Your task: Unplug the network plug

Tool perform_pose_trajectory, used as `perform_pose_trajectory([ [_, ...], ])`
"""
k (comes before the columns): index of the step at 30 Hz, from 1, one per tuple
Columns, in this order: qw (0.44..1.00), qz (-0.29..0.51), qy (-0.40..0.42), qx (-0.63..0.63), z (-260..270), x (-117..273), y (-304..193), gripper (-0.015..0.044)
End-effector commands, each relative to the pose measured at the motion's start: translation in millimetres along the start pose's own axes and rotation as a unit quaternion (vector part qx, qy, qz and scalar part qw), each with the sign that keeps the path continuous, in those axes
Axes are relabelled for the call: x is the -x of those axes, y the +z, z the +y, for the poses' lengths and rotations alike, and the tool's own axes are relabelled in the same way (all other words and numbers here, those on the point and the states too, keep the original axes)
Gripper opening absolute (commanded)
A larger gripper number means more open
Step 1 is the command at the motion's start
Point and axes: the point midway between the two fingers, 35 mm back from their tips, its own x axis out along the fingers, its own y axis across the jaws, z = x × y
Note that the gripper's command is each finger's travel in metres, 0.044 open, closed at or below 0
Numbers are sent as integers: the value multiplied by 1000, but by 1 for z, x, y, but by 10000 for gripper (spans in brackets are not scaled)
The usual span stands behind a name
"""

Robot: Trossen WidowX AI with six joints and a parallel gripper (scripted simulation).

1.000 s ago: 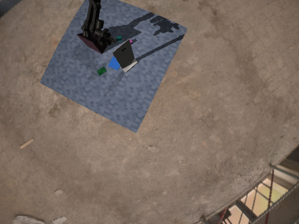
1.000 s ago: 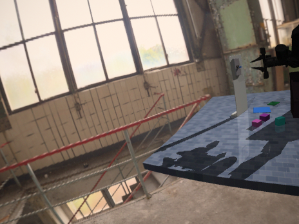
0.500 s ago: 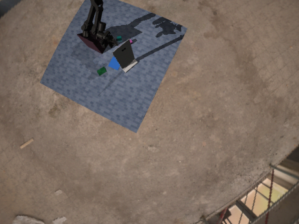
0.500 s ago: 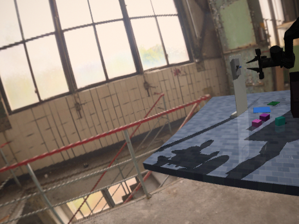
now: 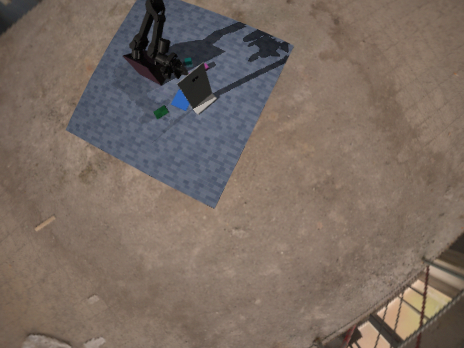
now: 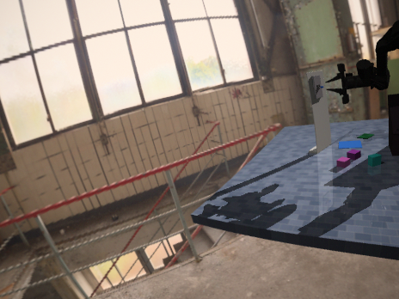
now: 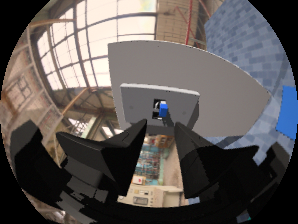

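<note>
The jaws stand partly spread and hold nothing, level with the plug, which sits locked in its socket on the upright panel just ahead of their tips, apart from them. The marked blue square lies on the table below and beside the jaws.

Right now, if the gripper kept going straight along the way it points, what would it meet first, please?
Most likely the blue plug in its socket on the upright panel: the gripper is open, level with it and just short. Exact depth is hard to judge.
</note>
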Motion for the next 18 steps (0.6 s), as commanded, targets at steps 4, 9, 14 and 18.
perform_pose_trajectory([
  [4, 1000, -2, 1, -2, 0, -11, 4, 156],
  [9, 1000, -2, 1, -2, 0, -18, 6, 156],
  [14, 1000, -2, 1, -2, 0, -26, 8, 156],
  [18, 1000, -2, 1, -2, -1, -30, 9, 156],
])
